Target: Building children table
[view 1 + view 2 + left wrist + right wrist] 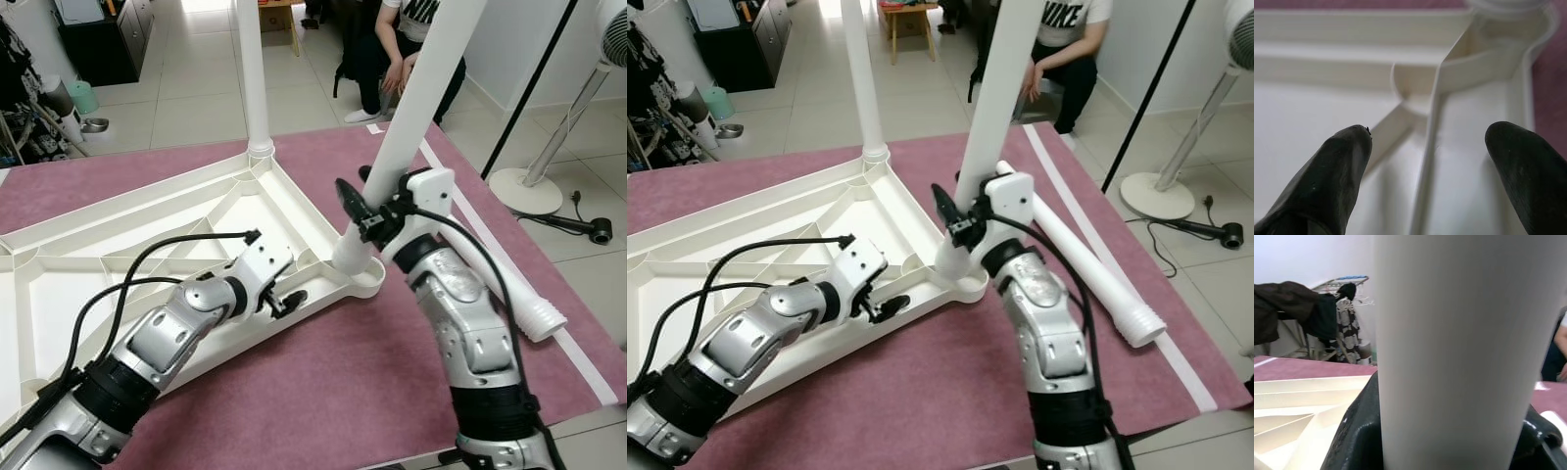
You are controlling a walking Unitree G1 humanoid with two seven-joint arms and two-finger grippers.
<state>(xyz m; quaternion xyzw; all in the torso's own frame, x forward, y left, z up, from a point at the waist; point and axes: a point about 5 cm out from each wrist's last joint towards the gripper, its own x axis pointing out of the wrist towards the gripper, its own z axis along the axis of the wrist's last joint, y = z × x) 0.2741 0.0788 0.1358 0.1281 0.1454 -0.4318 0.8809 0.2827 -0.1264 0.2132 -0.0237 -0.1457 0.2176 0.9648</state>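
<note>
One leg (416,117) within right pincer (367,211)

The upside-down table top (118,235) at the left looks like smooth, shiny cream plastic, and so does the leaning table leg (416,108) in the middle. Under them, the mat (323,392) is soft, dull purple cloth, and the arms (470,333) are shiny silver metal
</note>
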